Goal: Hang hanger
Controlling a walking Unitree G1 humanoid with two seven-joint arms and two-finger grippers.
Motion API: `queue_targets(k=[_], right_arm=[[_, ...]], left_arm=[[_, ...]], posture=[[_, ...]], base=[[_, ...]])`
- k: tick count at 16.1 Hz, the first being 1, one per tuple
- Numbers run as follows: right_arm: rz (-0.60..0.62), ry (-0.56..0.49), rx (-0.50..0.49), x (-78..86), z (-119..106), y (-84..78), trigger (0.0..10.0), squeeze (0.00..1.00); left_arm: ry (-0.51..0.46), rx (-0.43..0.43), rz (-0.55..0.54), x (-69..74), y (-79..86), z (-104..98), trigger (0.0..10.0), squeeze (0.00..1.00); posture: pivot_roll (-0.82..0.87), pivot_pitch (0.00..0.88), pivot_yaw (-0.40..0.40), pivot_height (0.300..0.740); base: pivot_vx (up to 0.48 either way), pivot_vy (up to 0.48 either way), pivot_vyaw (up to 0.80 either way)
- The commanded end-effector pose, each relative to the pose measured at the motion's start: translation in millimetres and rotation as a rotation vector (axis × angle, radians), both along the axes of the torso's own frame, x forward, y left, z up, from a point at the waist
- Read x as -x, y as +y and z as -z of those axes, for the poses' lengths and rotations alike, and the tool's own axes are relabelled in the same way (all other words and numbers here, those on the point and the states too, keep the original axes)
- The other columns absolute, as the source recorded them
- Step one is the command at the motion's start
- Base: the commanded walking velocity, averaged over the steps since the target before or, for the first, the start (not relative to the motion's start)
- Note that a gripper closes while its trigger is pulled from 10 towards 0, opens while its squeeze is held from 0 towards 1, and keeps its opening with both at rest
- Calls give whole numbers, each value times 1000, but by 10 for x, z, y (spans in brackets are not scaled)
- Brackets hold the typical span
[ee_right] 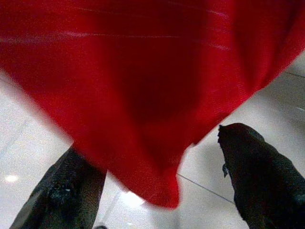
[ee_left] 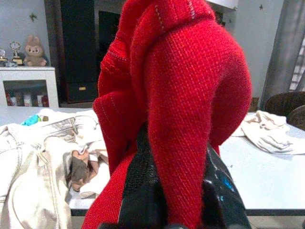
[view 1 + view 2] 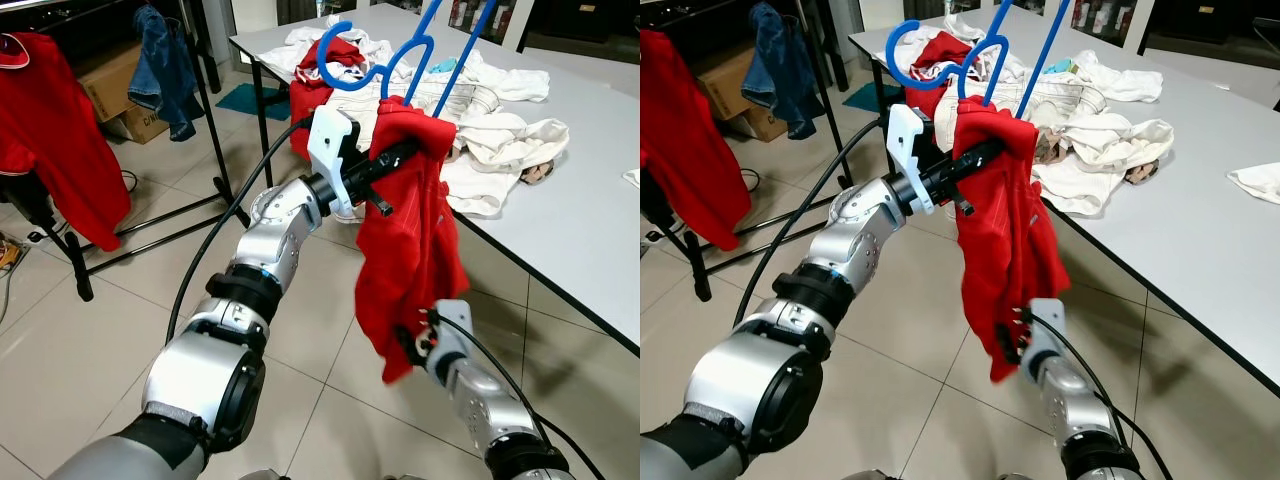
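Now we hold the red garment point(image 3: 410, 250) up beside the tabletop point(image 3: 560, 220).
Left end effector point(image 3: 395, 158) clamped on it under the blue hanger point(image 3: 385, 62); right end effector point(image 1: 157, 186) apart; no readable writing.

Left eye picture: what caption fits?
Left gripper holds up a red top on a blue hanger; right gripper at its hem.

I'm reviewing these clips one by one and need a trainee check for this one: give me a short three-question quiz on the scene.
1. True or false: the left gripper is shut on the red garment.
2. What colour is the hanger above the garment?
A. blue
B. white
C. black
3. Fill in: the right gripper, fingers apart, is at the garment's ____ edge.

Key
1. True: the fingers pinch a fold near its top.
2. A.
3. Lower: the hem hangs between the open fingers, above the tiled floor.
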State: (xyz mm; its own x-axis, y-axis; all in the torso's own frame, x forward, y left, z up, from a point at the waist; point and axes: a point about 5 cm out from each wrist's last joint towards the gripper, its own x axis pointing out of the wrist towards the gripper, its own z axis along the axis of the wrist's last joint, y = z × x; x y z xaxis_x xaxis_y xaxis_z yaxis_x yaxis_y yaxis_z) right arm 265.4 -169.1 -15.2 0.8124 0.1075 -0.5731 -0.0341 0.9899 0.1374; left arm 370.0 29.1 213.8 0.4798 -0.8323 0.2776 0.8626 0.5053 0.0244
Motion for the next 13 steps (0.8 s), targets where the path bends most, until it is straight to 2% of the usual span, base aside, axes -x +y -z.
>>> queue_targets(k=[1, 3, 4, 7, 8, 9, 10, 11, 12, 13], right_arm=[[40, -6, 37, -26, -6, -53, 10000, 0], [124, -2, 102, -28, 3, -198, 10000, 0], [131, -8, 100, -24, -3, -228, 10000, 0], [105, -31, 73, 17, 9, -219, 10000, 0], [61, -54, 19, 22, 11, -115, 1922, 0], [-2, -81, -43, 8, -12, 33, 0, 0], [-48, -106, -87, -22, -53, 164, 667, 0], [-59, -119, -102, -50, -81, 223, 2196, 0], [-59, -121, -100, -73, -93, 240, 7647, 0], [-61, -127, -97, -99, -108, 247, 10000, 0]], left_arm=[[-42, 3, 12, 9, -7, -96, 10000, 0], [-42, 1, 13, 19, 15, -82, 10000, 0], [-42, -4, 10, 21, 34, -67, 10000, 0], [-40, -3, 10, 28, 55, -63, 10000, 0], [-39, 1, 13, 33, 51, -66, 10000, 0], [-39, 3, 18, 40, 42, -69, 10000, 0], [-38, 5, 23, 44, 26, -75, 10000, 0], [-38, 5, 27, 46, 14, -79, 10000, 0], [-38, 5, 32, 51, 5, -81, 10000, 0], [-39, 4, 36, 55, -1, -81, 10000, 0]], posture=[[-124, 0, 69, 740], [-119, 0, 66, 740], [-119, 0, 67, 740], [-126, 0, 67, 740], [-132, 0, 69, 740], [-135, 0, 70, 740], [-137, 0, 69, 740], [-138, 0, 70, 740], [-139, 0, 68, 740], [-139, 0, 68, 740]], base=[[0, 0, 0], [0, 0, 0], [0, 0, 0], [0, 0, 0], [0, 0, 0], [0, 0, 0], [0, 0, 0], [0, 0, 0], [0, 0, 0], [0, 0, 0]])
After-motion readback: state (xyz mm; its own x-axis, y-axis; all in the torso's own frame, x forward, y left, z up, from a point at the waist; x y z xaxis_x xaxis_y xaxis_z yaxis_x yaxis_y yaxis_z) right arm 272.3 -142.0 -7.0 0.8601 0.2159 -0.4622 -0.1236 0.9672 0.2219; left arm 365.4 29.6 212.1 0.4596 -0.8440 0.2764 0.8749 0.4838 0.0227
